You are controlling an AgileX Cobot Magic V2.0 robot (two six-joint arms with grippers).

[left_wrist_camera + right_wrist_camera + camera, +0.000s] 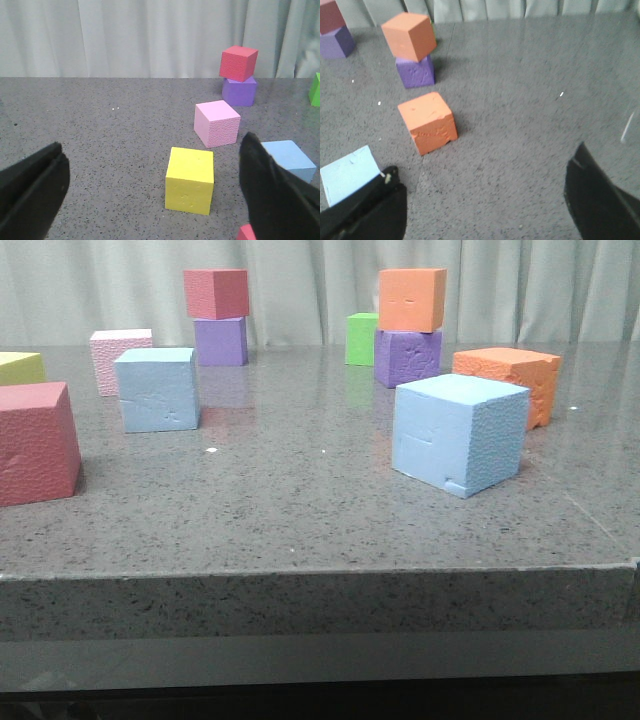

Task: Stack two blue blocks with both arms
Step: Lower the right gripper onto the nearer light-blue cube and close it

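Note:
Two light blue blocks stand apart on the grey table. One blue block (pixel 458 433) is near the front right. The other blue block (pixel 157 389) is further back on the left. Neither arm shows in the front view. In the left wrist view my left gripper (pixel 155 192) is open and empty above the table, with a yellow cube (pixel 190 179) between its fingers and the left blue block (pixel 289 158) behind one finger. In the right wrist view my right gripper (pixel 482 202) is open and empty over bare table, with the right blue block (pixel 350 173) beside one finger.
A red cube (pixel 36 443) and a yellow cube (pixel 20 367) stand at the left edge. Behind are a pink cube (pixel 120 359), a red cube on a purple cube (pixel 220 340), a green cube (pixel 362 338), an orange cube on a purple cube (pixel 407 356), and a single orange cube (pixel 510 380).

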